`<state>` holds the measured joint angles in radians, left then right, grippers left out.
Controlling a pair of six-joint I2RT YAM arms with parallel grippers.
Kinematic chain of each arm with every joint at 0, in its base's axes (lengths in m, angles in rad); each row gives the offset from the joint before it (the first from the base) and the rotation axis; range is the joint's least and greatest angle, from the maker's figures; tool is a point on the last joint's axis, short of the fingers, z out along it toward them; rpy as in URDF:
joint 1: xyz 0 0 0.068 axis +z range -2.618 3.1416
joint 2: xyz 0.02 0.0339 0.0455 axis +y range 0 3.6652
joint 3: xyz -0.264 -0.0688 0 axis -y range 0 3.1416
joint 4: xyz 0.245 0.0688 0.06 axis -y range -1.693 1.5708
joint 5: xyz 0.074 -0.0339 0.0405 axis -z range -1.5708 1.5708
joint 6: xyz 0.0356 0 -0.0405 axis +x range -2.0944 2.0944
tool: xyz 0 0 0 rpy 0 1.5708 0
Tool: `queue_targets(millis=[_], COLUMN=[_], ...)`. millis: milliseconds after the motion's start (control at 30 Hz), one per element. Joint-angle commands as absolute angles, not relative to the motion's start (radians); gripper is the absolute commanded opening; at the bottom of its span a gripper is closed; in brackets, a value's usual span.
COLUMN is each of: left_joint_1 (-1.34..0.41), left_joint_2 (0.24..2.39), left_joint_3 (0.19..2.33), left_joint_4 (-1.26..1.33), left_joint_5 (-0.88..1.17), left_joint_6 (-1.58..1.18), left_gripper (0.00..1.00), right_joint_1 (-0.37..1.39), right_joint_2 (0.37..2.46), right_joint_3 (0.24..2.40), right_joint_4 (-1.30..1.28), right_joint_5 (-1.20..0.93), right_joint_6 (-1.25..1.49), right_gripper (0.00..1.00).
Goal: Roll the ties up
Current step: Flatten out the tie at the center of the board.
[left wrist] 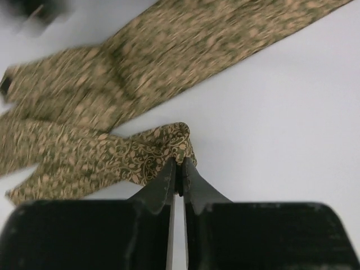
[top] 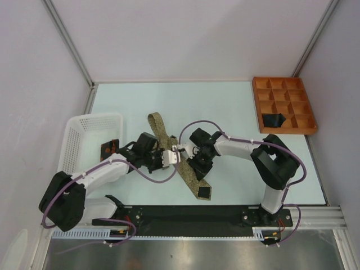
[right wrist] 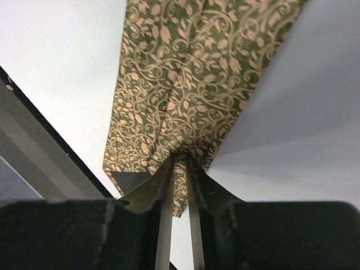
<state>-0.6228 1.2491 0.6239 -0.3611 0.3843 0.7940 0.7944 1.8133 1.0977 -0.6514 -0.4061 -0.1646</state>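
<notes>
An olive-tan patterned tie (top: 194,180) lies slantwise on the table's middle. Its wide tip with dark lining (top: 203,193) points at the near edge, and its narrow end (top: 156,121) points away. My left gripper (top: 169,158) meets it from the left, and in the left wrist view it (left wrist: 179,163) is shut on a bunched fold of the tie (left wrist: 163,143). My right gripper (top: 190,153) comes in from the right; in the right wrist view it (right wrist: 180,162) is shut on a pinched fold of the tie (right wrist: 185,95). A black tie (top: 274,120) sits in the orange tray.
A white mesh basket (top: 84,125) stands at the left, with a small dark and orange object (top: 109,147) at its near right corner. The orange compartment tray (top: 283,90) is at the far right. A black rail (top: 191,214) runs along the near edge.
</notes>
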Motion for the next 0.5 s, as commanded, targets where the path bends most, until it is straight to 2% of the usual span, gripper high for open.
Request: queue_targets(millis=[0, 100, 200, 300, 333, 433, 467], left_joint_1=[-0.459, -0.340, -0.240, -0.215, -0.215, -0.212, -0.209], left_joint_2=[1.157, 1.187, 1.297, 1.362, 1.370, 1.402, 1.414], left_joint_3=[0.744, 0.836, 0.958, 1.049, 1.078, 1.121, 1.129], left_joint_4=[-0.462, -0.459, -0.410, -0.371, -0.364, -0.339, -0.337], left_joint_5=[0.462, 0.471, 0.457, 0.465, 0.460, 0.427, 0.423], left_joint_6=[0.853, 0.867, 0.764, 0.690, 0.678, 0.635, 0.621], left_gripper=[0.07, 0.06, 0.07, 0.08, 0.08, 0.08, 0.08], right_joint_1=[0.703, 0.626, 0.519, 0.506, 0.526, 0.648, 0.678], right_joint_2=[1.859, 1.856, 1.838, 1.772, 1.763, 1.730, 1.729], right_joint_3=[0.996, 0.994, 1.069, 1.182, 1.204, 1.246, 1.243], right_joint_4=[-0.705, -0.742, -0.774, -0.824, -0.833, -0.770, -0.741], right_joint_5=[-0.112, -0.048, -0.029, -0.165, -0.222, -0.256, -0.244], right_joint_6=[-0.313, -0.395, -0.436, -0.378, -0.356, -0.261, -0.243], right_gripper=[0.19, 0.18, 0.19, 0.38, 0.49, 0.66, 0.68])
